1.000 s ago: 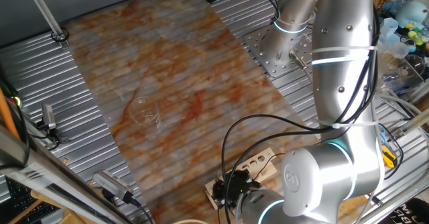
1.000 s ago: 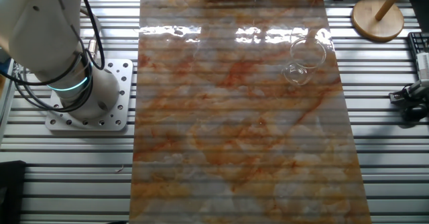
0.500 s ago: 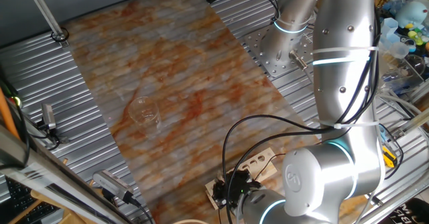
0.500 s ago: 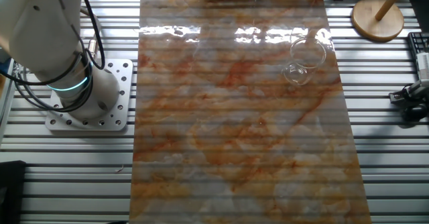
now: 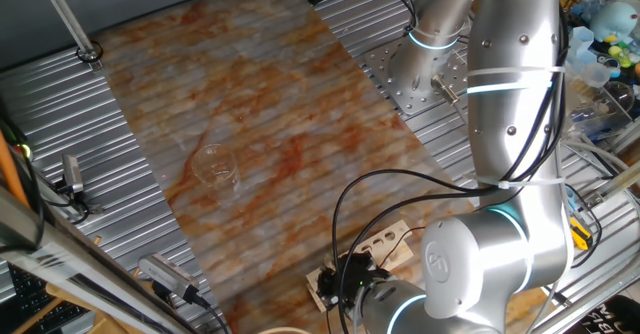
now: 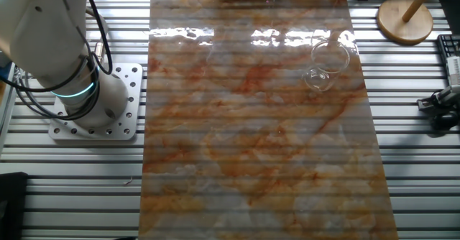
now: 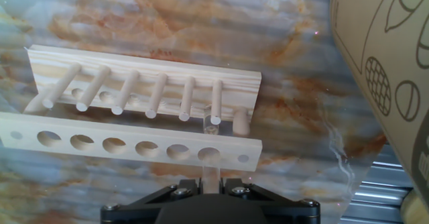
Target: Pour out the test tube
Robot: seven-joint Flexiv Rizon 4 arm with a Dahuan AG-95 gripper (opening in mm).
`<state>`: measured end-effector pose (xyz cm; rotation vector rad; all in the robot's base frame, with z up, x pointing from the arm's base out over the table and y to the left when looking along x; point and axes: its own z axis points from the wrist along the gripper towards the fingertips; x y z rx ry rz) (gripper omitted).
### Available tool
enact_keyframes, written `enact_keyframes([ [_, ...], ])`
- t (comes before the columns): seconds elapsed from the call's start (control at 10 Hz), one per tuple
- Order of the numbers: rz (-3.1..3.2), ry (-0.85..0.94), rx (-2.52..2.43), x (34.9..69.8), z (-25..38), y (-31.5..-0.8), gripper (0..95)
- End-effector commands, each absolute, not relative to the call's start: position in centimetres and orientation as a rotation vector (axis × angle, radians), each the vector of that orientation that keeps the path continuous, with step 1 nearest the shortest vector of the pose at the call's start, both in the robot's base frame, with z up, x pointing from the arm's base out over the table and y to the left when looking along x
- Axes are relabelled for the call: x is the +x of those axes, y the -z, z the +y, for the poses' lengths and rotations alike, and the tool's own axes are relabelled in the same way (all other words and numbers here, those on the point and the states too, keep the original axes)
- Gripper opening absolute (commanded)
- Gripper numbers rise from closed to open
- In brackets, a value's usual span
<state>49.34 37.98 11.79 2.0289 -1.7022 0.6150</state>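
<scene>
Test tube (image 7: 208, 133), slim, clear and colourless glass, stands in the end hole of the pale wooden rack (image 7: 134, 143) with its row of round holes and pegs. In the hand view we see the tube rising straight up between the black two-finger gripper (image 7: 210, 184), whose jaws sit close on either side of its upper end; we cannot tell whether they actually press on the glass. The rack lies on the marbled orange-and-grey mat (image 6: 251, 125), toward one end of it, and in one fixed view we see only a part of it (image 5: 385, 244) beneath the silver arm (image 5: 510, 124). A wide clear glass beaker (image 6: 327, 66) stands upright on the same mat, well apart from the rack, near the mat's side edge. Compared with the frames of a second and half a second ago, we find no visible change: arm, beaker and rack sit in the same places.
</scene>
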Motion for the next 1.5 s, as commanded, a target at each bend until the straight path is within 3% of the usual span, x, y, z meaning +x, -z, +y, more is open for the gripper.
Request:
enact_keyframes([
  [0.1, -1.698, -0.616, 2.03, 49.4, 38.0, -11.8, 19.0],
  [0.6, -1.698, -0.609, 2.038, 49.4, 38.1, -11.9, 19.0],
  [0.7, -1.699, -0.607, 2.039, 49.5, 38.1, -12.0, 38.0],
  [1.5, -1.7, -0.61, 2.042, 49.8, 38.0, -14.3, 38.0],
])
